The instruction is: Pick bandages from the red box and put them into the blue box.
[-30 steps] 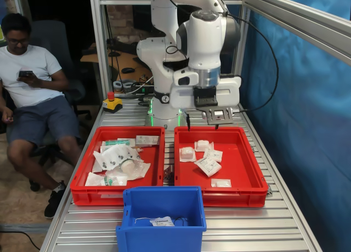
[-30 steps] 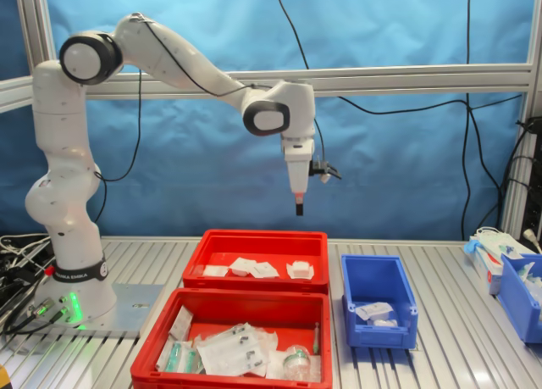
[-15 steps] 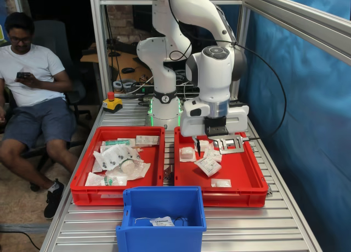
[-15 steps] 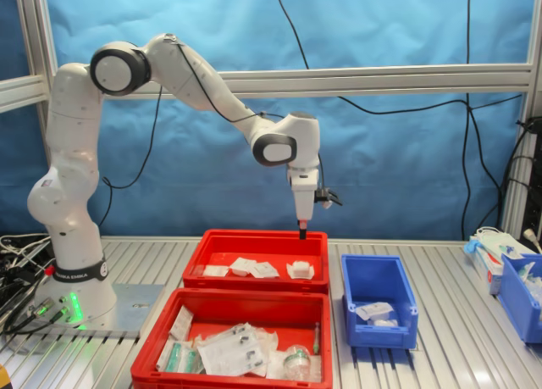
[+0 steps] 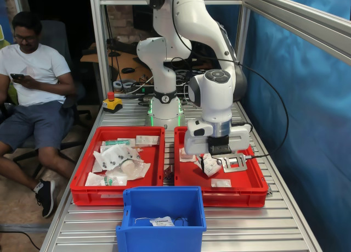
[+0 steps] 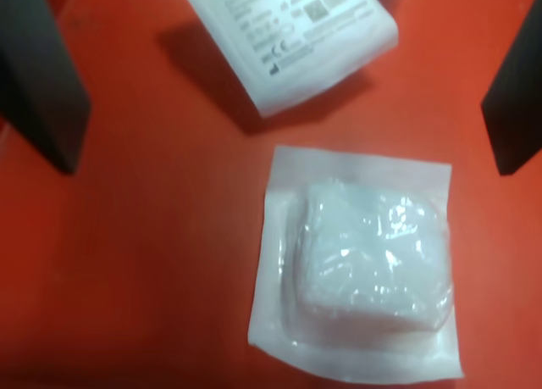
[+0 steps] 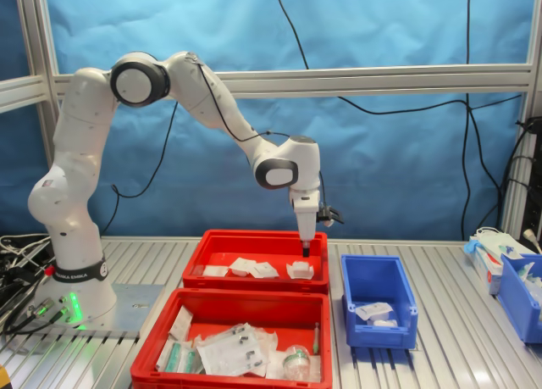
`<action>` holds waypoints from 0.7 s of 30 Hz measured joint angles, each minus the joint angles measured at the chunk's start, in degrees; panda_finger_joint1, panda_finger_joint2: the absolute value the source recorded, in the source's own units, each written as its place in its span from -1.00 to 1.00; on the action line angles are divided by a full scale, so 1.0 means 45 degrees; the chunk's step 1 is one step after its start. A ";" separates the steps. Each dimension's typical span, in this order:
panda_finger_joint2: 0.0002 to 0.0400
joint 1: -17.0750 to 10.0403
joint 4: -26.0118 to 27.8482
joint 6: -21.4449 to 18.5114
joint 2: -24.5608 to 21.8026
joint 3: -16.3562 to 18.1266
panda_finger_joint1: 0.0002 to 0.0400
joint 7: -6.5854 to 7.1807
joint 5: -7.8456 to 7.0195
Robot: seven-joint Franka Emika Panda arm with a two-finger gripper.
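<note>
My gripper (image 6: 284, 164) is open and at about rim height over the red box (image 5: 258, 178), its two dark fingers (image 6: 47, 84) standing apart on either side of the red floor. A white bandage (image 6: 364, 270) in clear wrap lies flat between and just ahead of them, untouched. A printed packet (image 6: 288, 33) lies beyond it. In the second exterior view the gripper (image 7: 305, 252) hangs just above the bandages (image 7: 298, 270) at the right end of the far red box (image 7: 254, 236). The blue box (image 5: 163, 192) stands in front of both trays with a packet (image 5: 162, 221) inside; the second exterior view shows the blue box (image 7: 377, 258) to the right.
A twin red tray (image 5: 82, 175) with big clear wrappers (image 5: 118, 158) sits beside the red box. A seated person (image 5: 33, 82) is at the first exterior view's left, beyond the frame. An emergency stop (image 5: 111, 102) rests near the robot base. Another blue bin (image 7: 521, 296) stands far right.
The arm has come down from well above the red box until the fingers are at about the height of its rim. The gripper stayed open, and the packets have not moved.
</note>
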 joint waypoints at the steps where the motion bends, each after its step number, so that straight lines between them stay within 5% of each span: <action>1: 1.00 0.0004 0.0000 0.0076 0.0062 0.0000 1.00 0.0000 0.0000; 21: 1.00 0.0185 0.0002 0.1333 0.1236 -0.0001 1.00 0.0000 0.0000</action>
